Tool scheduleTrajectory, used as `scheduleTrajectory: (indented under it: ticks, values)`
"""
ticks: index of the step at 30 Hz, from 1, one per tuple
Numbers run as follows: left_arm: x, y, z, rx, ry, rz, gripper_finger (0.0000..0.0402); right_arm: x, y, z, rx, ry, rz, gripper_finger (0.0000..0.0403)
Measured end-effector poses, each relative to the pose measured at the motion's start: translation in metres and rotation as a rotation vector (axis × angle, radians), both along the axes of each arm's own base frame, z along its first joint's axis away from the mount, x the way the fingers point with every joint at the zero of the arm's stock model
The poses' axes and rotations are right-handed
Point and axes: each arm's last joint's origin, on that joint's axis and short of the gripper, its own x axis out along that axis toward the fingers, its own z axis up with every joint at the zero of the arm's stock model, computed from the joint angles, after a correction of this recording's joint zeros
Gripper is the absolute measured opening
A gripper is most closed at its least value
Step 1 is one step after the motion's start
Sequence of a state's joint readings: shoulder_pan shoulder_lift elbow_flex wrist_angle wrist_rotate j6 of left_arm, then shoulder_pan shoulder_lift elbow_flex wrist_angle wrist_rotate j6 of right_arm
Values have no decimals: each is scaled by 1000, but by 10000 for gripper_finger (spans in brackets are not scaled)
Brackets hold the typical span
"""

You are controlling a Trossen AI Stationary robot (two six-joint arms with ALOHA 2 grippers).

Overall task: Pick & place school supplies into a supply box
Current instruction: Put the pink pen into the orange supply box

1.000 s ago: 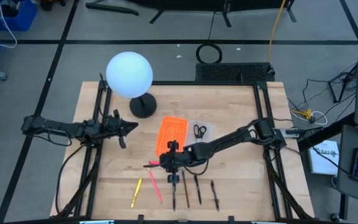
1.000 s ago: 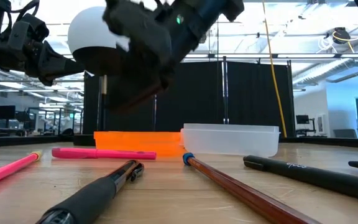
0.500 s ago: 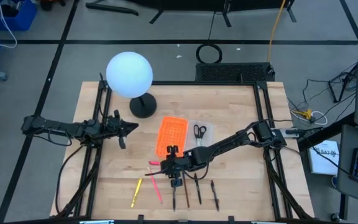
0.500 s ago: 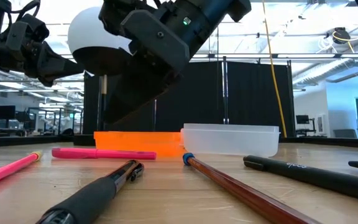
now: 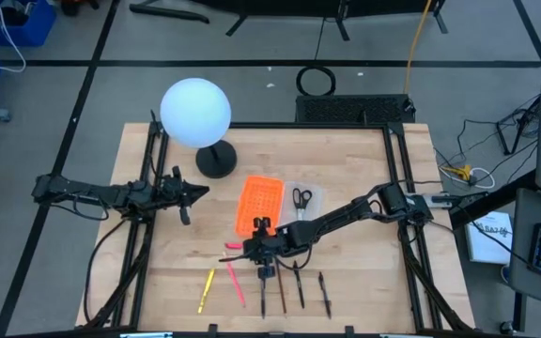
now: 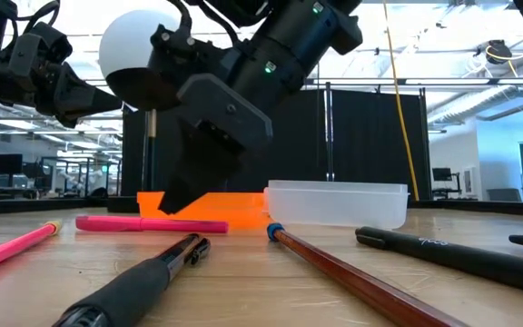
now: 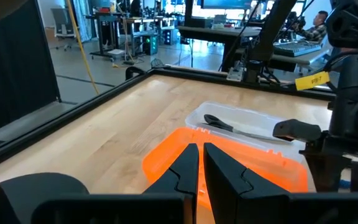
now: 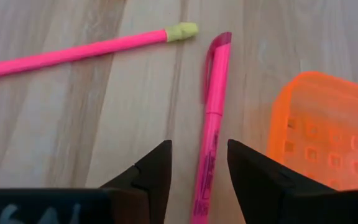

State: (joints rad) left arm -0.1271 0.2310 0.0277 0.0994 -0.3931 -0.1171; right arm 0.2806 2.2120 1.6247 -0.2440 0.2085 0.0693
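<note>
Between spread right gripper (image 8: 197, 163) fingers: pink pen (image 8: 211, 124); overhead hides it; left gripper (image 7: 197, 167) shut.

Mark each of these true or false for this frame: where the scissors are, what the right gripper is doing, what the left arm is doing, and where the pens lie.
1. The scissors lie inside the clear supply box. True.
2. The right gripper is shut on the pink pen. False: its fingers stand open with the pen between them, not yet gripped.
3. The left gripper waits at the table's left edge, away from the supplies. True.
4. The orange tray holds the yellow pencil. False: the pencil lies on the table near the front edge.
5. The black pens are already in the supply box. False: they lie on the table.
</note>
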Motion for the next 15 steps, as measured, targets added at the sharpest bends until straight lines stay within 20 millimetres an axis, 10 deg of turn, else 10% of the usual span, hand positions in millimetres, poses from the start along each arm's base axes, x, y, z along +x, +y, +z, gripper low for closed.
scheduleTrajectory:
  ticks: [15]
  values:
    - [0, 0, 0, 4, 1, 0, 31, 4, -4, -21, -1, 33, -2, 145]
